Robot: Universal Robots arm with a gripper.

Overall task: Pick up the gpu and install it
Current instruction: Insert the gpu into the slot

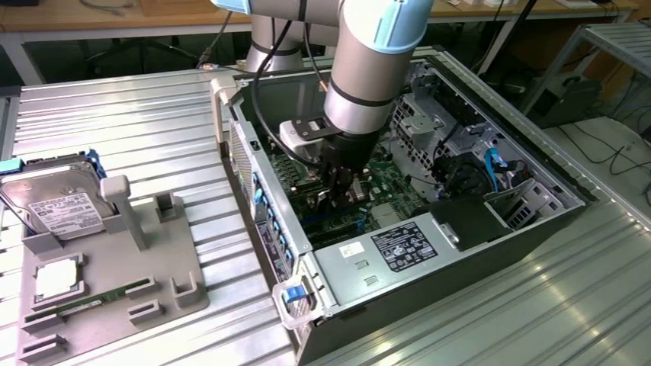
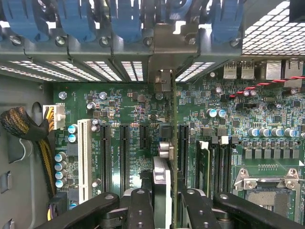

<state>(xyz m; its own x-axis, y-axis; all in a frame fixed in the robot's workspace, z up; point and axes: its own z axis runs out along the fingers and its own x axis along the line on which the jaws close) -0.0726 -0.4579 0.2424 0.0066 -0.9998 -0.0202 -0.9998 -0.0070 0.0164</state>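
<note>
Gripper (image 2: 164, 196), partly closed, clamps the gpu (image 2: 175, 138) edge-on above the motherboard (image 2: 133, 107) slots (image 2: 183, 143) inside the case (image 1: 458, 305); should its edge miss the slot or its bracket (image 2: 163, 81) snag the frame (image 2: 71, 52), pushing could bend it.

gpu (image 2: 163, 183) edge-on, empty slots (image 2: 124, 152) one side, memory slots (image 2: 213, 164) other

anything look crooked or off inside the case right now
Nothing stands out: the gpu stands edge-on, gripped straight in the tool, parallel to the motherboard slots, and no part looks loose or damaged.
</note>
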